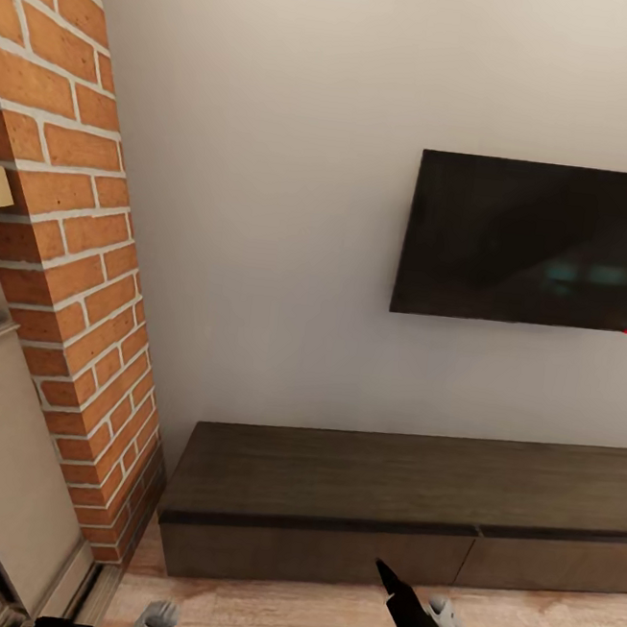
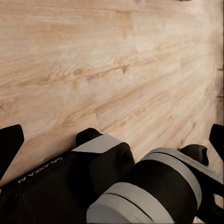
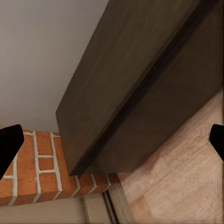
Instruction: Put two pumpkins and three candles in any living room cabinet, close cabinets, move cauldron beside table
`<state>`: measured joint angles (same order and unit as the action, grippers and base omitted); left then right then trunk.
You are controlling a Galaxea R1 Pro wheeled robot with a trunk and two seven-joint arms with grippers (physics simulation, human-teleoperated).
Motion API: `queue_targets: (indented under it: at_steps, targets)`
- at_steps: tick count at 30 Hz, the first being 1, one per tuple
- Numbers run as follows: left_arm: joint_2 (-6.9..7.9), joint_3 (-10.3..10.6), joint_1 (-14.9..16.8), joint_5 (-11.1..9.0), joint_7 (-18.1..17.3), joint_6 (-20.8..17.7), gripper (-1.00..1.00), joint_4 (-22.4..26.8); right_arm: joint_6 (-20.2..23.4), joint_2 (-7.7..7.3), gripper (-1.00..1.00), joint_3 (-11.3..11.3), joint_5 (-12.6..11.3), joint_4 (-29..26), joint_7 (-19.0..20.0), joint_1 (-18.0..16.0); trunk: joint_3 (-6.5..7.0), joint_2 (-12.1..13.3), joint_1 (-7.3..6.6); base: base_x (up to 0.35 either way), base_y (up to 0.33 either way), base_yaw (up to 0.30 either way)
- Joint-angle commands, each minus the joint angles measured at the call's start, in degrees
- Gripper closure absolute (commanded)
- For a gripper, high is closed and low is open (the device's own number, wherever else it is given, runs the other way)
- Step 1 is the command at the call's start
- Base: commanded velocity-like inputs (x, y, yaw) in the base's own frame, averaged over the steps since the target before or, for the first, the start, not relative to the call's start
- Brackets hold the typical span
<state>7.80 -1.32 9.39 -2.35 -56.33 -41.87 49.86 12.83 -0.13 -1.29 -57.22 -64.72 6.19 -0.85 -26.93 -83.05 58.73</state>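
The long low dark brown cabinet (image 1: 383,480) stands against the white wall ahead, its two visible drawer fronts flush and shut. In the right wrist view the cabinet's (image 3: 140,88) left end sits close ahead, beside the brick. My right gripper (image 1: 409,602) hovers low in front of the cabinet's middle, open, with nothing between its fingers (image 3: 9,142). My left gripper (image 2: 113,137) hangs over the wooden floor, open and empty, its fingertips (image 2: 217,135) far apart.
A brick fireplace column (image 1: 78,260) juts out at the left, close to the cabinet's left end. A black TV (image 1: 533,245) hangs on the wall above the cabinet. Light wood floor (image 1: 320,618) runs in front of the cabinet.
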Motion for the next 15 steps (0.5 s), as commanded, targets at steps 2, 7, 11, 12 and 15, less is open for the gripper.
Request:
queue_targets:
  at_steps: [2,7,11,12,15]
  targets:
    - [-0.03,-0.07,0.18,-0.09,-2.41,-0.65,-1.00,0.58,0.34,0.01,-1.00,-1.14,-0.43,0.35,0.16,-0.03,-0.06,-0.03,0.00,0.000,0.000,0.000]
    - [-0.19,-0.07,0.26,0.02,-3.54,-0.67,-1.00,0.89,0.36,0.00,-1.00,-2.39,-0.46,0.62,0.23,-0.03,-0.06,-0.03,0.00,0.070,0.000,0.000]
    - [-0.20,-0.02,0.27,-0.18,-4.11,-0.70,-1.00,0.93,0.36,0.03,-1.00,-2.57,-0.50,1.40,0.26,-0.02,-0.06,-0.03,0.00,0.205,0.000,0.000]
    - [-0.22,-0.01,0.28,-0.33,-4.26,-0.75,-1.00,0.97,0.36,0.03,-1.00,-2.60,-0.51,1.95,0.28,-0.02,-0.06,-0.03,0.00,0.080,0.000,0.000]
    - [-0.34,-0.05,0.35,-0.56,-4.97,-1.04,-1.00,1.35,0.36,0.00,-1.00,-2.65,-0.52,3.68,0.61,-0.02,-0.06,-0.03,0.00,0.039,0.000,0.000]
